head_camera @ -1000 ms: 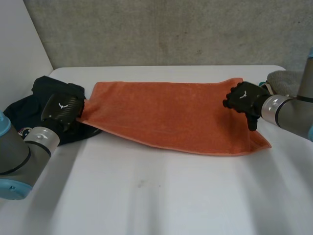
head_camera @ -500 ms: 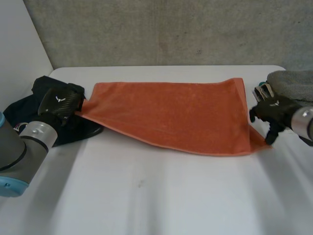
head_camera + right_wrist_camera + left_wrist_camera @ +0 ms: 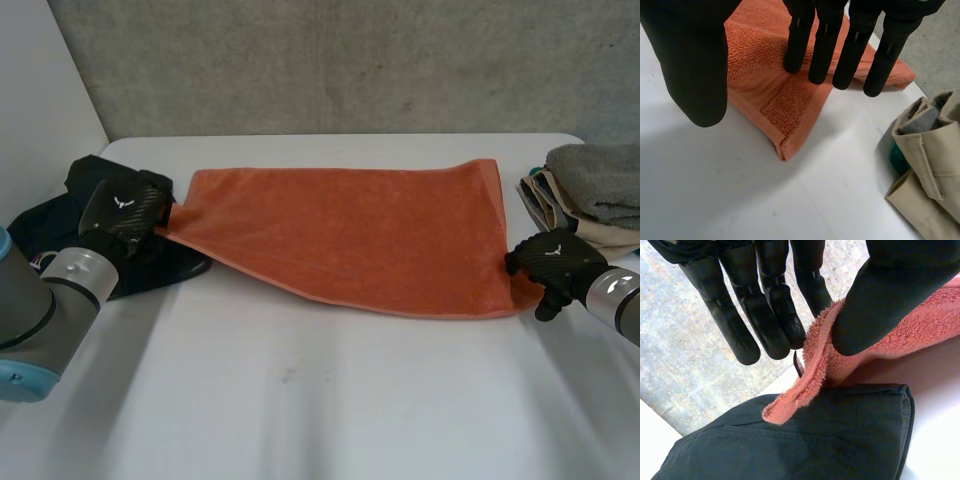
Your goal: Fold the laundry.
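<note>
Our left robot hand (image 3: 125,212) pinches the left corner of the towel (image 3: 350,240) spread on the tabletop (image 3: 320,400), while our right robot hand (image 3: 552,262) hovers open above its near right corner, likely to grip it for folding

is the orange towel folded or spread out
Spread out: the orange towel lies open across the table, one corner pinched by the left hand.

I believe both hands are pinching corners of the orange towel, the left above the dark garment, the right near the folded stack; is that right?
Only the left hand pinches its corner, above the garment. The right wrist view shows the right hand open, fingers straight over its towel corner, near the stack.
</note>
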### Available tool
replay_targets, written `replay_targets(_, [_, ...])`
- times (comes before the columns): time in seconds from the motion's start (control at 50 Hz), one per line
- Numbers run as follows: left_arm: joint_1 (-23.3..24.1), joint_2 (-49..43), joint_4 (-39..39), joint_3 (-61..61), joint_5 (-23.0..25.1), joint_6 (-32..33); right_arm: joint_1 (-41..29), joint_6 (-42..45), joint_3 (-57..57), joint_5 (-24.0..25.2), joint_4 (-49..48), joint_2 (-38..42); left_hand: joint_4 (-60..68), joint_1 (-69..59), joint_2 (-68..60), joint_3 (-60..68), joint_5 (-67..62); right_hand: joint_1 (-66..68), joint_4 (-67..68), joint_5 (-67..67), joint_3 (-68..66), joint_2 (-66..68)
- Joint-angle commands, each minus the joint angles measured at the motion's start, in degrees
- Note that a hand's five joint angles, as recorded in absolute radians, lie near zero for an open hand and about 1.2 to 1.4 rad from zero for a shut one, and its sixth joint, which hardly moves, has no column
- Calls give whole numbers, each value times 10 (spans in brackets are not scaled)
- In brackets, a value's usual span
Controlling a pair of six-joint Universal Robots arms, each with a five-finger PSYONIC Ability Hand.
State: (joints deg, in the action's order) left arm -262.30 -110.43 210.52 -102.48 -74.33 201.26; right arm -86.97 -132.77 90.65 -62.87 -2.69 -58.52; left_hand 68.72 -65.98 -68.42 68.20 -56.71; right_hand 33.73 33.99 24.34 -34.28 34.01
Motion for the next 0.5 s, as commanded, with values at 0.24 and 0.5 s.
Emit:
replay_targets(0.24, [1,3,-2,0,1,0,-14,-4,-58,-9,-21,60,113,-140,-116,118,-133,134,132,128,-129,132])
replay_targets(0.5, [0,3,-3,0,1,0,-15,0,-93,-27,-25,93,113,-140,-116,118,-133,227,224,221,-221,224])
